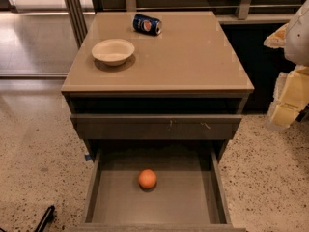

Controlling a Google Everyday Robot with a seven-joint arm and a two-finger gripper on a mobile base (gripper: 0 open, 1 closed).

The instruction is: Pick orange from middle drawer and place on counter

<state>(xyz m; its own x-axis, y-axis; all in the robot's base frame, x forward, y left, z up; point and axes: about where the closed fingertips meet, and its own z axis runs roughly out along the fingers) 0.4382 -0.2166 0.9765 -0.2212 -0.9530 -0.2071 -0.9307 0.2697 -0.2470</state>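
- The gripper [287, 96] hangs at the right edge, apart from the counter [193, 57]; spread or closed, I cannot tell.
- The orange [147, 179] lies mid-floor in the open middle drawer [116, 204].
- On the counter: cream bowl [113, 50]; blue can [147, 24] on its side, round red-white emblem, lettering unreadable.

Gripper [286, 105] at right; bowl [113, 51], can [147, 24] occupy the counter [193, 64].

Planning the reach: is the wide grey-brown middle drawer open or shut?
Open: the middle drawer is pulled out, its bottom exposed with the small round orange inside. The gripper hangs at the view's right edge.
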